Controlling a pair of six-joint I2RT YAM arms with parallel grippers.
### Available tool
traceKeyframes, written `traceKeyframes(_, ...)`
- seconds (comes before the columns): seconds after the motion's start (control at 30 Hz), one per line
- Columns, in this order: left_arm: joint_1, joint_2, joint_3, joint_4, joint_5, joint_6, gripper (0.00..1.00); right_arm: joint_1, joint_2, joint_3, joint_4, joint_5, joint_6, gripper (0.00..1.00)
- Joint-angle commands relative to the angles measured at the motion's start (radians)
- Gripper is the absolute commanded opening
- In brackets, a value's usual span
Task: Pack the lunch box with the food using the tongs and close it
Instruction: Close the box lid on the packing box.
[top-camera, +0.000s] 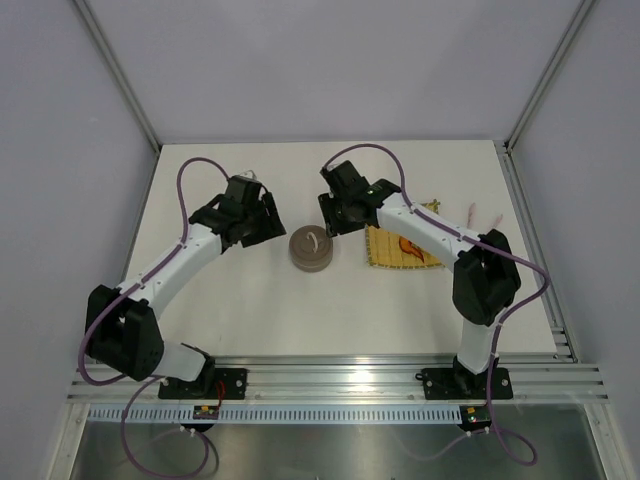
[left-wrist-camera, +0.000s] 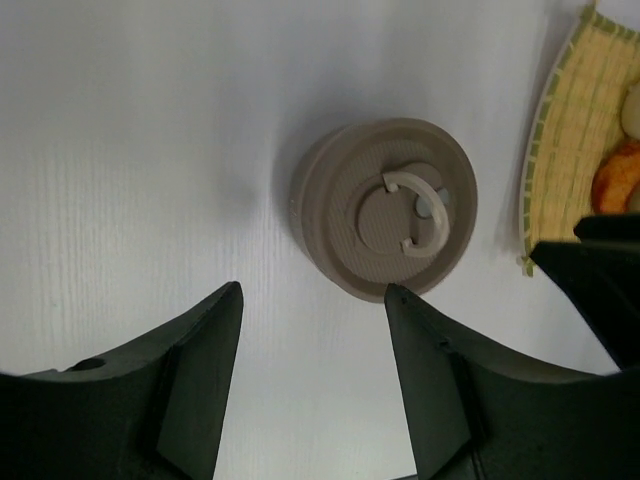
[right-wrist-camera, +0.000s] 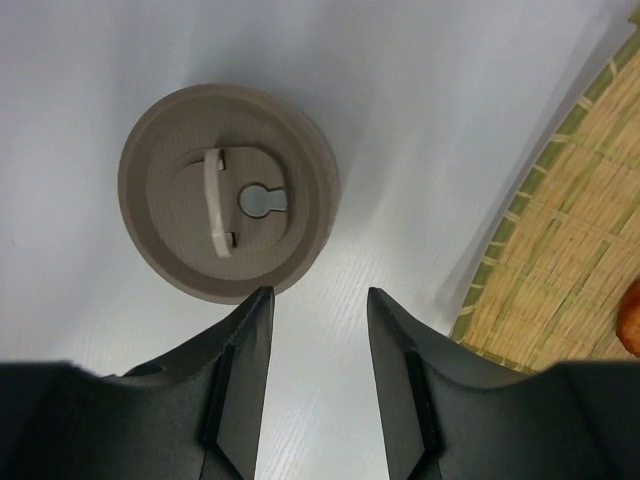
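Note:
The lunch box (top-camera: 310, 249) stands in the middle of the table with its brownish-grey lid on and a pale handle standing up on top. It shows in the left wrist view (left-wrist-camera: 330, 190) and the right wrist view (right-wrist-camera: 160, 200). My left gripper (top-camera: 266, 226) (left-wrist-camera: 313, 288) hovers just left of it, open and empty. My right gripper (top-camera: 336, 216) (right-wrist-camera: 320, 291) hovers behind and right of it, also open and empty. Orange food (top-camera: 410, 247) (left-wrist-camera: 615, 180) lies on the yellow mat (top-camera: 385, 255). Two slim pale tips (top-camera: 471, 210), which look like the tongs, show right of the mat.
The woven mat (left-wrist-camera: 570, 130) (right-wrist-camera: 560, 270) lies right of the lunch box, partly under my right arm. Grey walls close in the back and both sides. A metal rail runs along the near edge by the arm bases.

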Motion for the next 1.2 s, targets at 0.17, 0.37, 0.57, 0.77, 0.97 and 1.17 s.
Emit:
traceKeyframes(0.17,0.186,0.079,-0.066,0.172,0.246,-0.091,0.58,0.095,0.095,0.160,-0.067,0.129,-0.069,0.50)
traceKeyframes(0.37,0.241,0.221,-0.009,0.232,0.414,-0.120,0.57,0.137,0.205,0.281,-0.122,0.164,-0.061,0.52)
traceKeyframes(0.57,0.241,0.252,-0.006,0.267,0.450,-0.140,0.59,0.146,0.259,0.316,-0.128,0.145,-0.001,0.42)
traceKeyframes(0.77,0.246,0.284,0.002,0.279,0.469,-0.137,0.60,0.146,0.267,0.300,-0.083,0.082,0.025,0.32)
traceKeyframes(0.97,0.249,0.300,0.000,0.298,0.487,-0.143,0.57,0.146,0.287,0.316,-0.100,0.082,0.068,0.00)
traceKeyframes(1.17,0.249,0.295,-0.036,0.324,0.496,-0.163,0.55,0.146,0.270,0.296,-0.082,0.094,0.137,0.00)
